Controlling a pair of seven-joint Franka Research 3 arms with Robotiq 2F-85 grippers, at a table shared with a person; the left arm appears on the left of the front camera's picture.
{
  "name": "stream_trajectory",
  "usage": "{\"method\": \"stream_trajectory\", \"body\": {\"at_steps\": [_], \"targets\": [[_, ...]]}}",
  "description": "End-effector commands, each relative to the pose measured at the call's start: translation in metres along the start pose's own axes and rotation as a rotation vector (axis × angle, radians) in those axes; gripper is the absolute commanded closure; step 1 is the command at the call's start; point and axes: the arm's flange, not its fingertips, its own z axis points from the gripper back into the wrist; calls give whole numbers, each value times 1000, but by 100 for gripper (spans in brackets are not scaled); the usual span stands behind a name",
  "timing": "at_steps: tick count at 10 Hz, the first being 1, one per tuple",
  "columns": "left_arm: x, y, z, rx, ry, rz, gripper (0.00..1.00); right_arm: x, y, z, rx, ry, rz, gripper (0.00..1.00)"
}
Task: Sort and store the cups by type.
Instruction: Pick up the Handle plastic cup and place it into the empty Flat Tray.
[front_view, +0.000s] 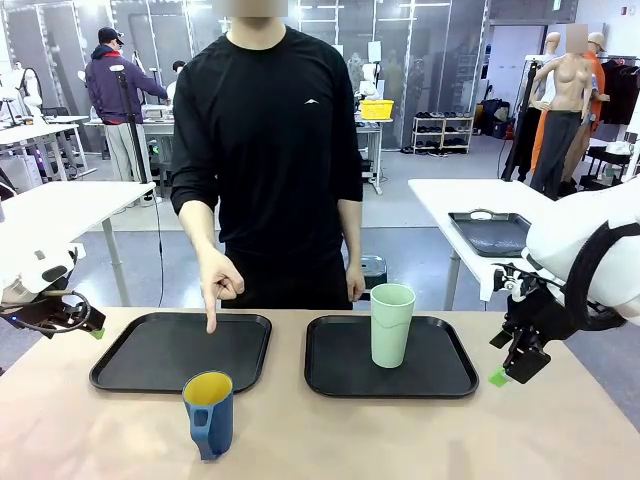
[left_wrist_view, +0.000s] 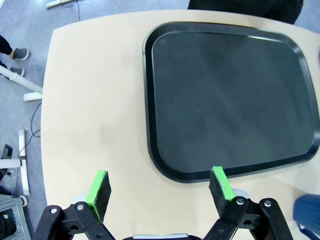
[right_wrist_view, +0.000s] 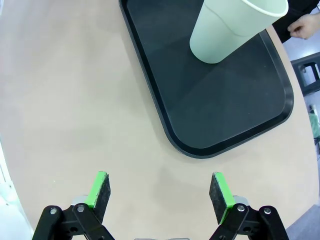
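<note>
A tall mint-green tumbler (front_view: 391, 324) stands upright on the right black tray (front_view: 330, 375); the right wrist view has the tumbler (right_wrist_view: 235, 27) at the top. The dark blue mug (front_view: 209, 413) with a yellow inside stands on the bare table in front of the left black tray (front_view: 120, 372), handle toward me. My left gripper (front_view: 85, 325) hovers open at the table's left end, short of the left tray (left_wrist_view: 230, 100). My right gripper (front_view: 510, 368) hangs open beside the right tray (right_wrist_view: 225, 115). Neither holds anything.
The person stands at the far side, one hand's finger (front_view: 211, 322) pointing down onto the left tray, the other hand (front_view: 355, 285) hanging by the table edge. A sliver of the blue mug (left_wrist_view: 307, 215) sits at the left wrist view's lower right. The tan table (front_view: 400, 440) is bare at the front.
</note>
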Motion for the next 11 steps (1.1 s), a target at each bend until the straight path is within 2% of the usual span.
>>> {"method": "stream_trajectory", "body": {"at_steps": [1, 2, 3, 4, 5, 6, 7, 8, 9, 11], "targets": [[0, 0, 0, 0, 0, 0, 0, 1, -1, -2, -6, 13, 0, 0], [-1, 2, 2, 4, 25, -66, 0, 1, -1, -2, -6, 13, 0, 0], [-1, 6, 9, -13, 39, -191, 0, 1, -1, -2, -6, 13, 0, 0], [-2, 11, 19, -12, 107, -400, 0, 1, -1, -2, -6, 13, 0, 0], [-3, 14, 24, -103, 137, -567, 0, 1, -1, -2, -6, 13, 0, 0], [-4, 17, 23, -76, 164, -713, 0, 1, -1, -2, -6, 13, 0, 0], [-9, 15, 27, -103, 217, -902, 0, 1, -1, -2, -6, 13, 0, 0], [-11, 12, 31, -172, 196, -1059, 0, 1, -1, -2, -6, 13, 0, 0], [-13, 9, 34, -175, 150, -1158, 0, 1, -1, -2, -6, 13, 0, 0], [-23, -1, 33, -263, 87, -1315, 0, 1, -1, -2, -6, 13, 0, 0]]}}
